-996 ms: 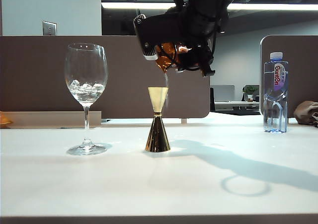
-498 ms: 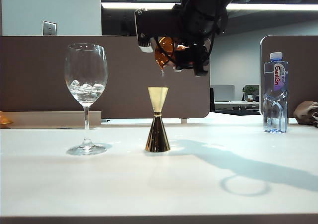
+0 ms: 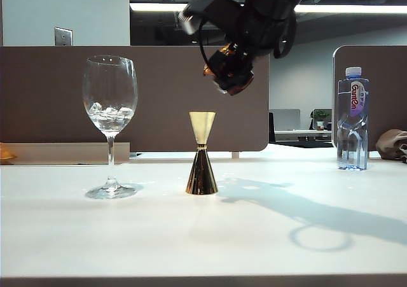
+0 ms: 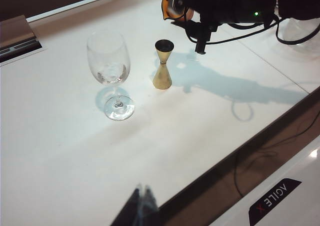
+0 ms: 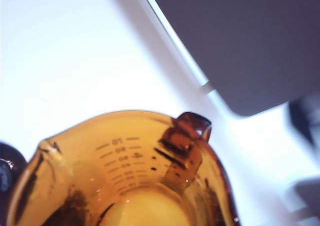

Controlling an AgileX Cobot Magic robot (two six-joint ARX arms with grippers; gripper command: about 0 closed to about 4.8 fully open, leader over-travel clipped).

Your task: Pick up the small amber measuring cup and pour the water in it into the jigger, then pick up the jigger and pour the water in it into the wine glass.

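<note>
Cup (image 3: 227, 70) clamped in right gripper (image 3: 236, 67), high, just right of jigger (image 3: 202, 153), no stream falling; likely pour done. Glass (image 3: 110, 125) waits left. Left gripper (image 4: 141, 206) near edge, seemingly closed, parked clear.

Right gripper (image 3: 232, 70): matt black plastic housing, jaws closed around the small amber measuring cup (image 5: 125, 176), which is translucent amber-brown, glossy, smooth, with moulded graduation marks on the wall.

Below the right gripper and slightly to its side, the jigger (image 3: 201, 153): gold metal, upper cone pale and matt, lower cone dark, mirror-shiny.

Farther from the right gripper, beyond the jigger, the wine glass (image 3: 110, 125): clear, smooth, glossy glass.

Table (image 3: 210, 236): white, smooth, faint sheen.

Water bottle (image 3: 353, 118), on the gripper's other side: clear plastic, glossy printed label.

Left gripper (image 4: 141, 206): dark, blurred; finish unreadable.
</note>
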